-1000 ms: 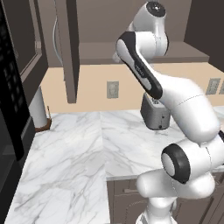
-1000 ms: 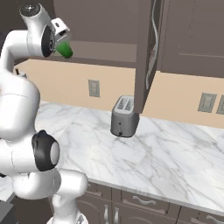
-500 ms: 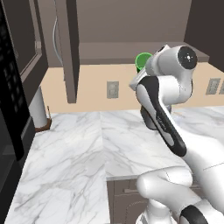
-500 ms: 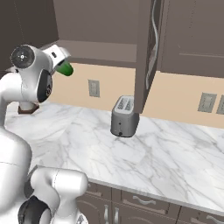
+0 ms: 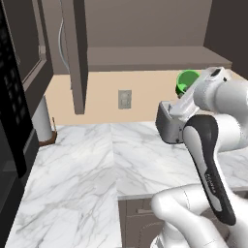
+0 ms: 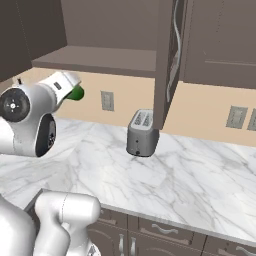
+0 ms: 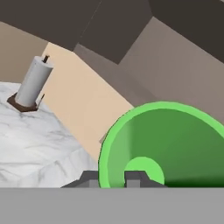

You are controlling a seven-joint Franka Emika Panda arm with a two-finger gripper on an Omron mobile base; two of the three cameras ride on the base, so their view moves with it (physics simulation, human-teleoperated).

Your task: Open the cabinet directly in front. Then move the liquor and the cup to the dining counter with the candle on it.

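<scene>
Arm has swung lower, claw (image 7: 114,178) clamped on the cup (image 7: 164,146), clear of the cabinet (image 5: 75,53).

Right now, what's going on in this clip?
The robot arm is carrying the green cup, its gripper shut on the cup's rim, raised above the marble worktop. The cabinet door stands open. A toaster and a paper towel roll sit on the worktop.

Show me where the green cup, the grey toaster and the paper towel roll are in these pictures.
Bright green tapered cup (image 7: 175,144): hand view, on its inner wall.
Grey metal toaster (image 6: 141,134): right base view, on its front side.
White paper towel roll on a brown holder (image 5: 41,120): left base view, mid-roll.
</scene>
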